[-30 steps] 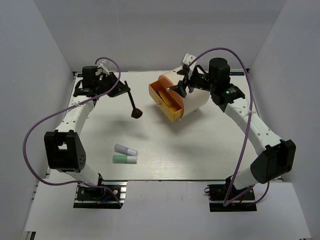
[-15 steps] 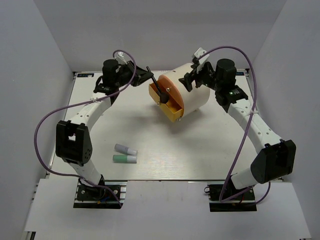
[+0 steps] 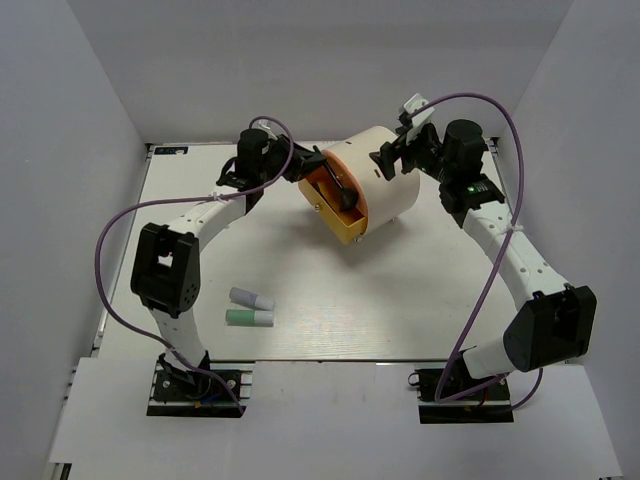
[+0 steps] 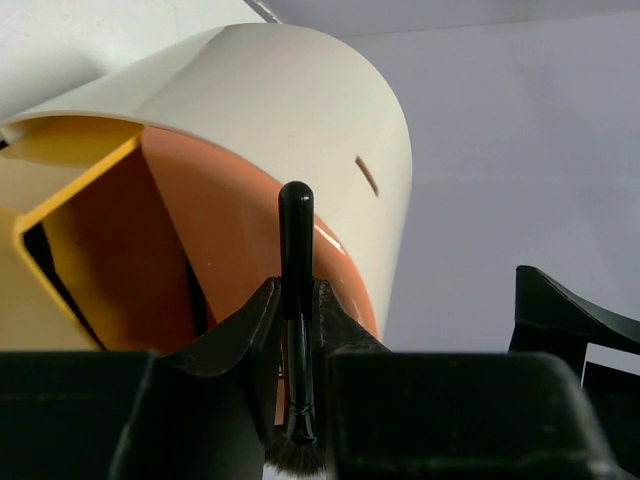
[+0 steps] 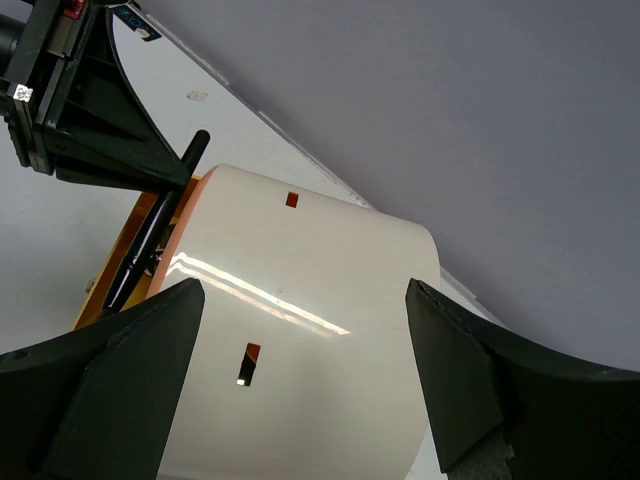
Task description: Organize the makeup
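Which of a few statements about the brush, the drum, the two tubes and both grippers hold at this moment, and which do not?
1. The left gripper is shut on a black-handled brush. True.
2. The right gripper is clamped shut on the cream drum. False: its jaws stand wide open, pointed at the drum.
3. The lavender tube and mint tube are inside the drum. False: both lie side by side on the table, on the left arm's side.
4. In the top view the brush crosses the drum's orange front. True.
5. The drum's yellow drawer is pushed fully in. False: it sticks out of the front.
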`<state>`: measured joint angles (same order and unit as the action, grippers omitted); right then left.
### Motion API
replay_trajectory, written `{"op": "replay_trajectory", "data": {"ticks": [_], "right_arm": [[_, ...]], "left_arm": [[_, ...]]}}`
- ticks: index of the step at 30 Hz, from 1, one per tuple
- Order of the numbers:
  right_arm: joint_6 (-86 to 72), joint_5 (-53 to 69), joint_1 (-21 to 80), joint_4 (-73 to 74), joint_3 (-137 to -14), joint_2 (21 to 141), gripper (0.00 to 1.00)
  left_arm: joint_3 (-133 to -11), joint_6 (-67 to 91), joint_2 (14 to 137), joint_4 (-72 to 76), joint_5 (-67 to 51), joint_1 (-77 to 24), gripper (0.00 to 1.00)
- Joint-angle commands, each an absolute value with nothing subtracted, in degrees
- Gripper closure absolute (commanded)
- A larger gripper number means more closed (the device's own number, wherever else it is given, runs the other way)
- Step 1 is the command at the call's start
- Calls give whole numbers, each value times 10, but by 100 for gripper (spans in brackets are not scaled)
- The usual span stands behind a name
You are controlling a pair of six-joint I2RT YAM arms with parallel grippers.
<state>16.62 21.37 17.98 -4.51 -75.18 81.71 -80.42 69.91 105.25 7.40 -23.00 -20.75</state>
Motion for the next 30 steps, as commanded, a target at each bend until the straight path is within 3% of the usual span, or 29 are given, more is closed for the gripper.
{"op": "replay_trajectory", "data": {"ticks": [1, 3, 4, 7, 18, 27, 30], "right_arm": [[157, 218, 172, -73, -750, 799, 13], [156, 219, 170, -73, -747, 798, 12], [156, 220, 168, -74, -748, 798, 12], [155, 222, 166, -74, -745, 798, 12], [150, 232, 160, -76, -744, 800, 12], [124, 208, 156, -86, -742, 803, 11], [98, 206, 145, -71, -765, 829, 11]], "left_arm": [[-837, 692, 1044, 65, -211, -220, 92], [-838, 684, 1042, 50, -210, -220, 88], [-838, 681, 1040, 46, -209, -220, 77], [-835, 675, 1029, 28, -208, -225, 59], [-824, 671, 1003, 4, -206, -225, 46], [-860, 614, 947, -44, -167, -207, 45], [-865, 557, 927, -88, -168, -207, 65]]}}
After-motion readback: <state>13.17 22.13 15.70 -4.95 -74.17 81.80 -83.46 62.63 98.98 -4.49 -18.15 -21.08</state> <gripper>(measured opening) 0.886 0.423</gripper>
